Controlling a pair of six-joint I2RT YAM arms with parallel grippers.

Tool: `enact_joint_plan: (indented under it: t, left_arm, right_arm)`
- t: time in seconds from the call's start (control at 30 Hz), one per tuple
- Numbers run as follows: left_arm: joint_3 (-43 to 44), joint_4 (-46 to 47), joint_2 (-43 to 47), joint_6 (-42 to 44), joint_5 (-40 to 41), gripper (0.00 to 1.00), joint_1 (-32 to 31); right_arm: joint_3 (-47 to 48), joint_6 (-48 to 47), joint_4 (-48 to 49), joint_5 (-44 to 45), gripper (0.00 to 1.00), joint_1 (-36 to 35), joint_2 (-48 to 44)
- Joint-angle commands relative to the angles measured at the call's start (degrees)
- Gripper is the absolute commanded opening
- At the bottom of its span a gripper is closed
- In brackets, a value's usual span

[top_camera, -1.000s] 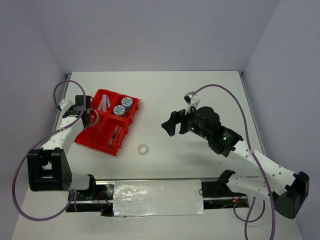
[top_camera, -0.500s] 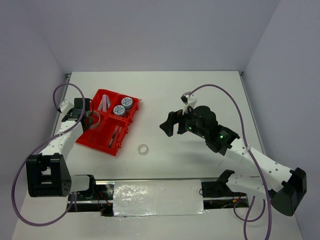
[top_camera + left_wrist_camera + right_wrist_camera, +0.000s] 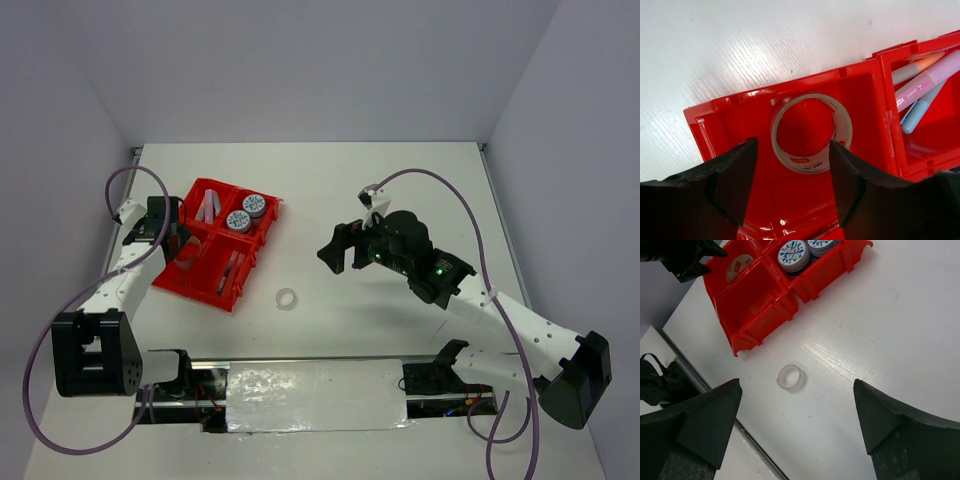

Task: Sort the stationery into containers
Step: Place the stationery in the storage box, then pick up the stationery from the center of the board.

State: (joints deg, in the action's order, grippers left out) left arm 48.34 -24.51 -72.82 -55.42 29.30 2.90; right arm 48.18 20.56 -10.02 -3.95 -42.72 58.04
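Note:
The red tray (image 3: 205, 262) stands at the left of the table. A grey tape ring (image 3: 799, 162) lies loose on the floor of its near-left compartment (image 3: 765, 210). My left gripper (image 3: 792, 145) hangs open just above the ring, fingers on either side and not touching it. Pink and light-blue sticks (image 3: 925, 82) fill the neighbouring compartment. Two blue-white rolls (image 3: 246, 213) and thin pens (image 3: 231, 268) sit in the other two. A second, clear tape ring (image 3: 791, 377) lies on the bare table near the tray's corner (image 3: 755, 305). My right gripper (image 3: 797, 387) is wide open high above it.
A foil-covered strip (image 3: 315, 395) and the arm bases run along the near edge. White walls close the table on the left, back and right. A purple cable (image 3: 470, 200) loops over the right arm.
The left gripper has opened and let the grey tape ring drop into the tray compartment. The right arm has drifted slightly left, still open.

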Motion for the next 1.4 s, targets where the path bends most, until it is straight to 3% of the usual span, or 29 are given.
enact_joint_plan:
  t: [0.0,0.2,0.43,0.53,0.63,0.9,1.23,1.37]
  left_arm:
    - [-0.79,2.19,-1.19,0.57,-1.08,0.73,0.36]
    - [0.44,4.55,5.39,5.22,-5.57,0.79,-2.45]
    - [9.04,3.69,6.73,15.07,-2.23,0.82,-26.86]
    - [7.58,0.79,4.62,14.03,-0.12,0.80,-39.24]
    - [3.02,-1.24,3.30,9.98,0.77,0.79,-45.24]
    - [-8.16,6.14,1.98,8.22,-6.97,0.73,-47.81]
    - [-9.40,12.47,-3.47,10.77,-11.90,0.72,-47.81]
    - [-9.22,11.95,-5.40,10.86,-11.11,0.65,-47.81]
  right_arm:
    - [1.39,-0.17,2.38,-0.27,1.00,0.09,-0.21]
    - [1.56,0.10,2.64,-0.01,1.00,0.09,-0.65]
    - [0.07,1.33,2.03,3.86,1.00,0.09,-7.23]
    - [-0.02,1.15,-0.34,6.23,1.00,0.09,-9.43]
    - [0.07,1.15,-2.89,8.07,1.00,0.09,-11.10]
    - [0.95,1.06,-4.66,7.20,1.00,0.18,-10.93]
    - [1.47,0.80,-3.86,5.53,1.00,0.09,-7.42]
    - [1.65,0.63,-3.95,5.35,1.00,0.09,-7.06]
